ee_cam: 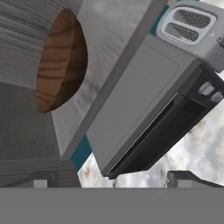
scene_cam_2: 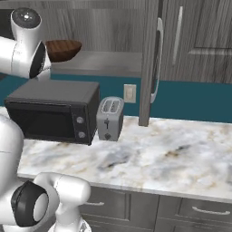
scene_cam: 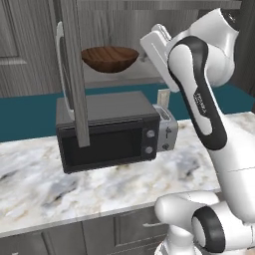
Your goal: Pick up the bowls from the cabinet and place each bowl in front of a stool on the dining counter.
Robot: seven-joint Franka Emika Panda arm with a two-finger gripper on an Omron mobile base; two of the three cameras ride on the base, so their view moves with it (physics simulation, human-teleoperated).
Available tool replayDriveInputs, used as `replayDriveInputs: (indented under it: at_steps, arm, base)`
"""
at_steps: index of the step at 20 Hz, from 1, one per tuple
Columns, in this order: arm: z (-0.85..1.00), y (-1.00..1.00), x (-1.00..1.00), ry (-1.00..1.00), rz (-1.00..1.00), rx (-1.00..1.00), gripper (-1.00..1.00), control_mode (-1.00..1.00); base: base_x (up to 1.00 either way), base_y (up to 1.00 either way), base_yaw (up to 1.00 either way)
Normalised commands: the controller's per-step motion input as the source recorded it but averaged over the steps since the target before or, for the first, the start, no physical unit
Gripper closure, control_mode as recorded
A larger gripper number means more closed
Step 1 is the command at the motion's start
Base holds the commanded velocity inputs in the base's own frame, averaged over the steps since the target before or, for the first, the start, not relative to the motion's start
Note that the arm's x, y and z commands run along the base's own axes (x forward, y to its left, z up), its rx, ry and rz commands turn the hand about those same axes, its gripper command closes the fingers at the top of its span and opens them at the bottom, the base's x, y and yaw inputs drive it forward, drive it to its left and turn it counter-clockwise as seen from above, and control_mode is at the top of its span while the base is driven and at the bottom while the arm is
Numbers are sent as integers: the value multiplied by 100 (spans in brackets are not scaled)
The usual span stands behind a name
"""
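Observation:
A wide dark-brown wooden bowl point(scene_cam: 109, 58) sits on the grey inner shelf point(scene_cam_2: 102, 63) of the open cabinet, whose door point(scene_cam: 74, 74) swings out edge-on above the microwave. My white hand point(scene_cam: 155, 47) hovers just right of the bowl at shelf height, apart from it. In the hand view the bowl point(ee_cam: 59, 65) lies at the upper left, rolled sideways, and my gripper point(ee_cam: 111, 180) is open with nothing between its fingertips point(ee_cam: 41, 179). My arm partly hides the bowl point(scene_cam_2: 65, 49) in the right base view. The dining counter and stools are out of view.
A black microwave point(scene_cam: 104, 130) and a silver toaster point(scene_cam: 167, 130) stand on the marble worktop point(scene_cam: 74, 189) right under the shelf. The open door's long pale handle point(scene_cam_2: 158, 59) juts out. A shut cabinet door point(scene_cam_2: 199, 41) is at right, and grey drawers point(scene_cam_2: 199, 210) are below.

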Motion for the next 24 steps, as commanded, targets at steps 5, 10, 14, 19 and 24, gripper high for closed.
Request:
replayDriveInputs:
  at_steps: [5, 10, 14, 19, 24]
  arm:
    - [-8, 0, 47, 11, 6, 3, -100, -100]
    - [-29, 2, 67, 9, 2, 1, -100, -100]
    - [-8, 8, 51, 1, 0, 0, -100, -100]
    - [0, 11, 29, -5, 0, 0, -100, -100]
    - [0, 6, 43, -1, 0, 0, -100, -100]
  base:
    - [0, 0, 0]
    - [0, 0, 0]
    - [0, 0, 0]
    - [0, 0, 0]
    - [0, 0, 0]
